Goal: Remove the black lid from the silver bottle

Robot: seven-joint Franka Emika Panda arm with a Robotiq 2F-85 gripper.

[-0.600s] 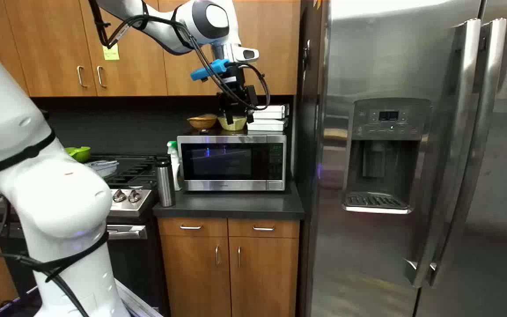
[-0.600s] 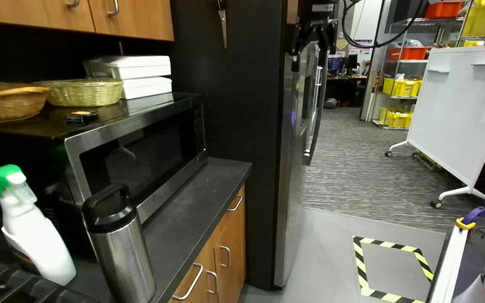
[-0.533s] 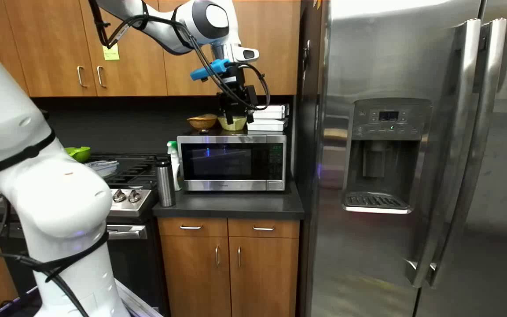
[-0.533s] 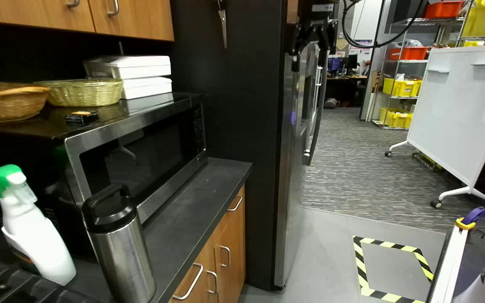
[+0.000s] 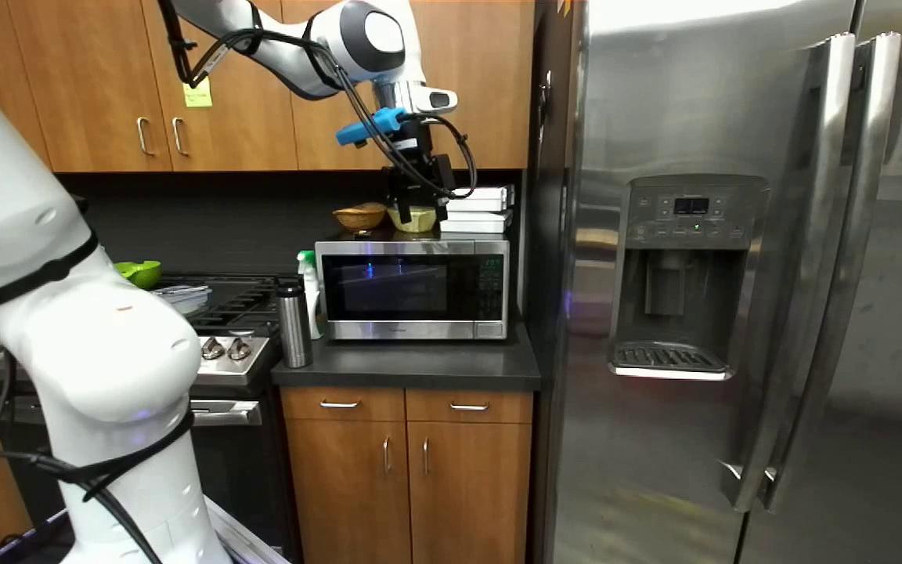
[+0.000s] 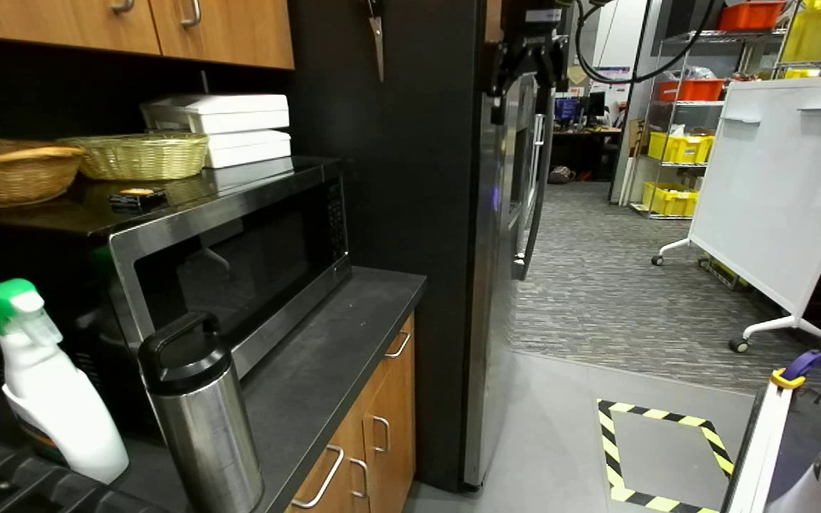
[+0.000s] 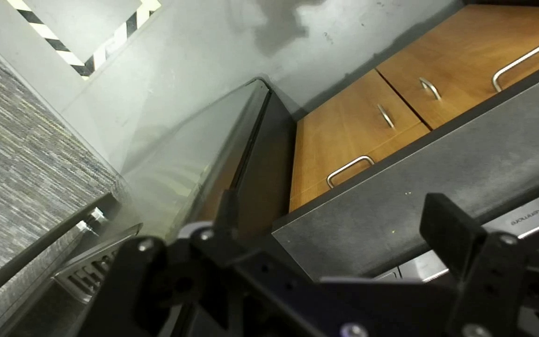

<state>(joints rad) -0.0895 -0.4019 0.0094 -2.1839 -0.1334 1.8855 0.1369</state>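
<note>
A stove (image 5: 225,362), microwave (image 5: 388,286), wooden cabinets (image 5: 345,474) and steel fridge (image 5: 670,446) make this a kitchen, set within a lab or office, which of them is unclear. In an exterior view, carpet (image 6: 581,299), a wheeled whiteboard (image 6: 777,185), wire shelves (image 6: 699,104) of red and yellow bins (image 6: 681,148), a desk (image 6: 581,132) with monitors (image 6: 596,105) and striped floor tape (image 6: 608,445) show the workplace around it.
</note>
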